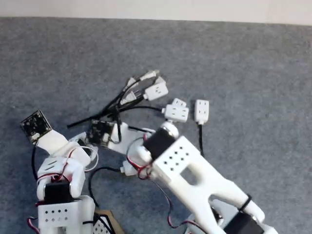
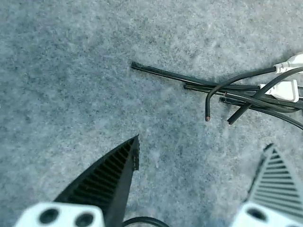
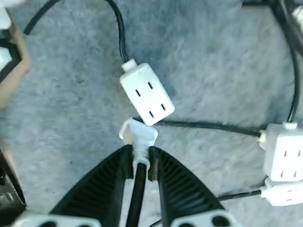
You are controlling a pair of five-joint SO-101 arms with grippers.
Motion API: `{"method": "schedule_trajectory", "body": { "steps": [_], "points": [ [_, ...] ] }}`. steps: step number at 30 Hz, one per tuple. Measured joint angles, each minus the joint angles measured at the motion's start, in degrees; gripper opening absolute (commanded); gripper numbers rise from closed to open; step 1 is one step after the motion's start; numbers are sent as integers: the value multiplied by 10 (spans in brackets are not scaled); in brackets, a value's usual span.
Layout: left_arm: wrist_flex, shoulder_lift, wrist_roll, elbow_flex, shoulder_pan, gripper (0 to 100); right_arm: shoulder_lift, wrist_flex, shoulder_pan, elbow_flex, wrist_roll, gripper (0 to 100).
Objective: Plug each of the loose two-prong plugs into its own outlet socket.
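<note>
Right hand [image 3: 140,151]: mine, pinching one plug [image 3: 137,133] by its neck, right at the corner of the outlet [image 3: 146,93] on the worktop [image 3: 71,118]. Step: insertion, not seated. Next, I judge: line prongs up with slots, push. Left hand [image 2: 203,142]: spread, idle.

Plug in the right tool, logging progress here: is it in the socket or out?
Out. The right tool grips the plug, its head at the edge of the outlet block; both slot pairs show bare.
</note>
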Motion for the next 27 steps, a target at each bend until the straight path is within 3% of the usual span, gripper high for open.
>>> {"method": "schedule_trajectory", "body": {
  "steps": [5,12,20,27],
  "points": [
    [0,0,0,0,0,386,45,15,-1,-61,112,5],
    [0,0,0,0,0,386,61,-35,-1,-18,270,5],
    [-2,0,0,0,0,386,61,-122,-1,48,337,5],
    [-2,0,0,5,0,386,61,-126,6,51,391,5]
  ]
}}
